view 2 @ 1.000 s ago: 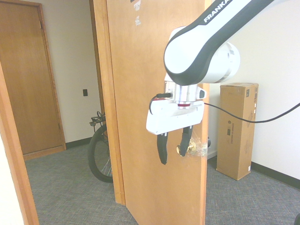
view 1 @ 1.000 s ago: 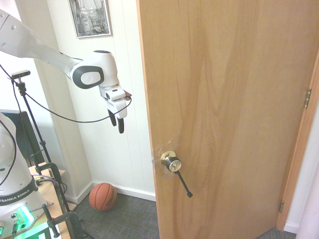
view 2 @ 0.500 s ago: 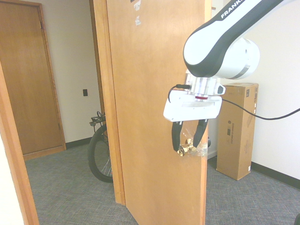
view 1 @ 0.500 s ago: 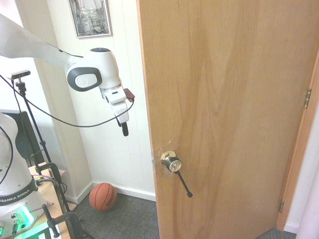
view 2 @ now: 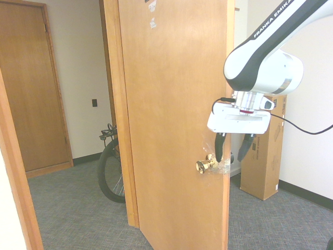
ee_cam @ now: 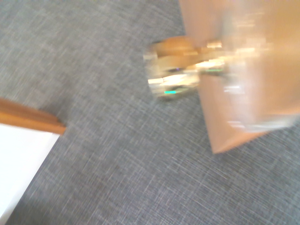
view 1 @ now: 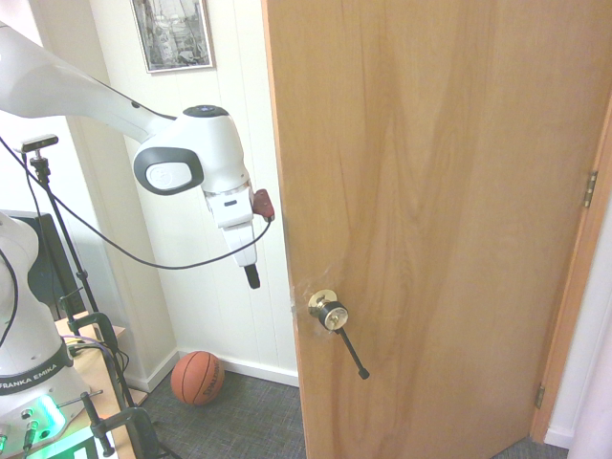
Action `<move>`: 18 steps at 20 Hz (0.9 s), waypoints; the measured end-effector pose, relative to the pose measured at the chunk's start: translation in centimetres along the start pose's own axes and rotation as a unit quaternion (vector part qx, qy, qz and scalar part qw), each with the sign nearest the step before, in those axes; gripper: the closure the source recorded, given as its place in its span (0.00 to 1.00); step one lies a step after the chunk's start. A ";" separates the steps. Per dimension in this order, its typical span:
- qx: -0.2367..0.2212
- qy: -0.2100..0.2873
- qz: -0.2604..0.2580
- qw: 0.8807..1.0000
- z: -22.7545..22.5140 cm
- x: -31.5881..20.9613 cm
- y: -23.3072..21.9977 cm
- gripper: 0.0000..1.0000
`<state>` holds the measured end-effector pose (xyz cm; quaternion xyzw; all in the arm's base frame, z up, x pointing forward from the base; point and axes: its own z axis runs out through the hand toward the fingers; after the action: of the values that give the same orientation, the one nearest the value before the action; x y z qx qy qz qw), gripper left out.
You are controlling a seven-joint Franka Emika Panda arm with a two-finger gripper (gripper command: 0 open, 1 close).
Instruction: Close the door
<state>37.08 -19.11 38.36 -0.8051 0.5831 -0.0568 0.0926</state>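
The door [view 1: 430, 220] is a large light-brown wooden slab standing ajar, hinged at the right in the first exterior view. Its brass knob [view 1: 328, 313] carries a thin black rod [view 1: 354, 356] that slants downward. My gripper [view 1: 252, 277] hangs pointing down just left of the door's free edge, a little above knob height and apart from the wood. In the second exterior view the gripper [view 2: 231, 152] is open, with nothing between its fingers, and it stands right of the other knob [view 2: 204, 165]. The wrist view shows a blurred knob [ee_cam: 173, 70] and the door's edge [ee_cam: 234, 93] over grey carpet.
A basketball [view 1: 198, 378] lies on the carpet by the white wall below my arm. A tall cardboard box [view 2: 263, 151] stands against the wall behind the gripper. A bicycle wheel [view 2: 109, 172] shows behind the door, and another brown door [view 2: 31, 88] is at the far left.
The gripper has moved toward the door's free edge. In the second exterior view it has passed from in front of the knob to its right. The door has not moved.
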 end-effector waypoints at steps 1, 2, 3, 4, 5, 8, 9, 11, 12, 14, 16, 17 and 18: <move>0.001 0.000 0.011 1.000 -0.1 0.9 0.9 0.00; 0.002 0.000 0.021 1.000 -0.3 1.8 1.9 0.00; 0.003 0.000 0.031 1.000 -0.6 2.7 2.9 0.00; 0.003 -0.002 0.041 0.999 -0.9 3.7 4.0 0.00; 0.004 -0.004 0.050 0.999 -1.3 4.7 5.3 0.00; 0.009 -0.001 0.078 0.997 -2.1 7.1 8.5 0.00; 0.009 -0.001 0.087 0.996 -2.3 8.0 9.5 0.00; 0.009 0.003 0.105 0.994 -2.7 9.8 11.3 0.00; 0.010 0.005 0.114 0.993 -2.8 10.8 11.8 0.00; 0.026 0.014 0.133 0.991 -3.1 12.6 12.0 0.00; 0.064 0.021 0.141 0.988 -3.5 14.1 10.8 0.00; 0.082 0.021 0.148 0.985 -3.6 14.7 10.1 0.00; 0.098 0.022 0.156 0.983 -3.5 15.2 9.6 0.00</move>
<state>32.23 -36.69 39.44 -0.6899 0.6950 -0.1160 0.1659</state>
